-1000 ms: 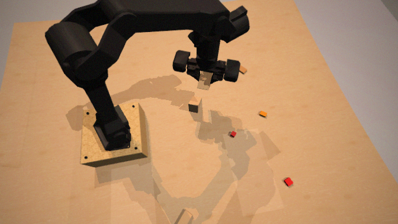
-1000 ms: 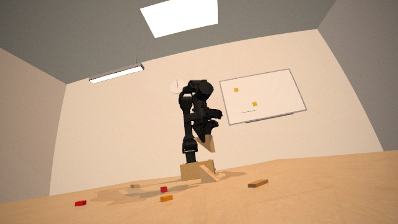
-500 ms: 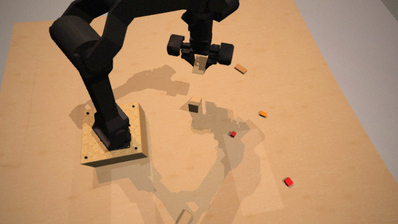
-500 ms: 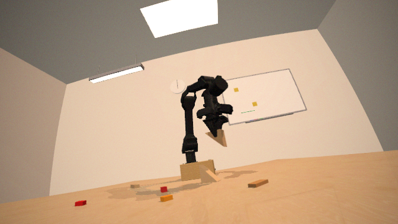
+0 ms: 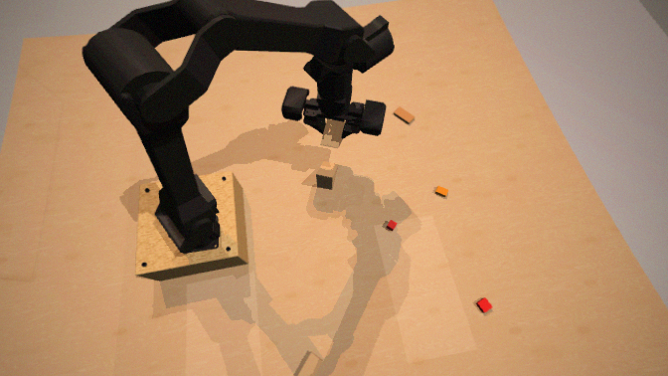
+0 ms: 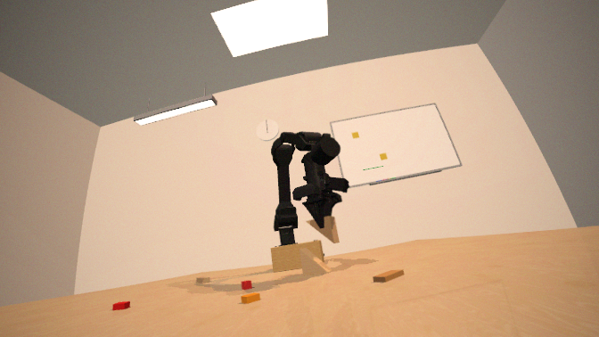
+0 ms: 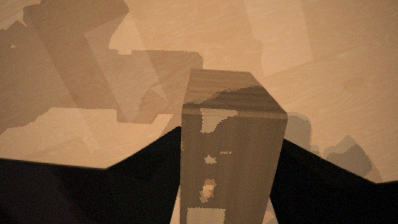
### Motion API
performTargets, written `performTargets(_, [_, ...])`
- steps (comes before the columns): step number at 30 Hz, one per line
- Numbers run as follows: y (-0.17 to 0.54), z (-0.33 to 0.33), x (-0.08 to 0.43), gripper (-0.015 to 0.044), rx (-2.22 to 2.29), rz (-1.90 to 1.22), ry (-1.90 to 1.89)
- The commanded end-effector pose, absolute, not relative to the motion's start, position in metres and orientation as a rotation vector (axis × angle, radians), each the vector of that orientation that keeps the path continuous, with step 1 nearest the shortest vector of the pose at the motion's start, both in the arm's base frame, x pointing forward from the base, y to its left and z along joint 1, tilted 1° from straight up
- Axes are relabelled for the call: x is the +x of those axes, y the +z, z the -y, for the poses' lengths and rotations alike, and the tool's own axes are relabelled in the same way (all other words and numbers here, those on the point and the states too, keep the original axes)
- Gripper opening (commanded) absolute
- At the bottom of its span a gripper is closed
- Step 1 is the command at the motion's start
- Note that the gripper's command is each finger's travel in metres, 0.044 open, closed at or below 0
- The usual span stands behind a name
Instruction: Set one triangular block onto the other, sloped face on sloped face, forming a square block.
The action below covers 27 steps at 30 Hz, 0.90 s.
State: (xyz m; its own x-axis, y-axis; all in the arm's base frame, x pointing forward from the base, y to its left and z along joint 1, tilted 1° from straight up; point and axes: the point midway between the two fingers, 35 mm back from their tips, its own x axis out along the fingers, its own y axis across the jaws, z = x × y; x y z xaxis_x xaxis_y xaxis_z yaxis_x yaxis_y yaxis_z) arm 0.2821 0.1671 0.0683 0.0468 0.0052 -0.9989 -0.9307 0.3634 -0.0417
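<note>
One triangular block (image 5: pixel 333 134) (image 6: pixel 331 231) (image 7: pixel 227 142) is held in my gripper (image 5: pixel 332 129) (image 7: pixel 222 137), which is shut on it. The held block hangs in the air with its narrow end pointing down and its slope facing down. The other triangular block (image 5: pixel 325 180) (image 6: pixel 311 263) stands on the table, its slope facing up and descending to the right in the exterior view. In that view the held block is above it and slightly to the right, with a clear gap between them. The lower block is not visible in the wrist view.
The wooden robot base (image 5: pixel 234 224) (image 6: pixel 290 258) is near the lower block. A brown block (image 5: pixel 404 115) (image 6: pixel 389 275), an orange block (image 5: pixel 441 191) (image 6: pixel 250 298), a red cube (image 5: pixel 392 225) (image 6: pixel 246 284), another red block (image 5: pixel 484 304) (image 6: pixel 121 306) and a tan piece (image 6: pixel 203 280) lie around.
</note>
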Motion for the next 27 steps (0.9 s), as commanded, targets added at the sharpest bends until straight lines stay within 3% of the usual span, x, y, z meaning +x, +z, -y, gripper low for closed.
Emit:
performTargets(1, [0.052, -0.159, 0.278, 0.0, -0.946, -1.323, 0.905])
performTargets(27, [0.02, -0.147, 0.274, 0.0, -0.94, -1.326, 0.907])
